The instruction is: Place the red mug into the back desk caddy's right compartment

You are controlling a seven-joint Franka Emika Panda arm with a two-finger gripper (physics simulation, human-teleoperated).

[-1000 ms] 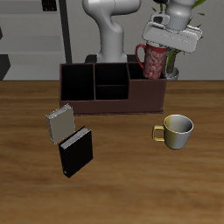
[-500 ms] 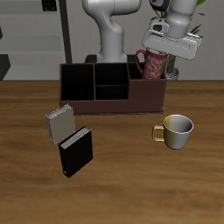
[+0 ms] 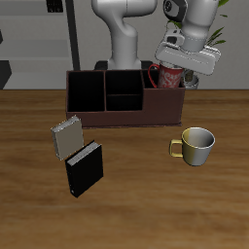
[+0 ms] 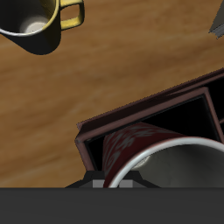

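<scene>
lowering the red mug, pinched in the gripper, into the back desk caddy's right compartment; next move, by my judgement: descend fully, then release.

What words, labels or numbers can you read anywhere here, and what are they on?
No readable text in either view.
The red mug, held by the end effector in the back desk caddy, bears only a pale speckled pattern.
The yellowish mug is plain.
The grey book and the black book show no legible print.

Red mug (pale speckled pattern)
</scene>
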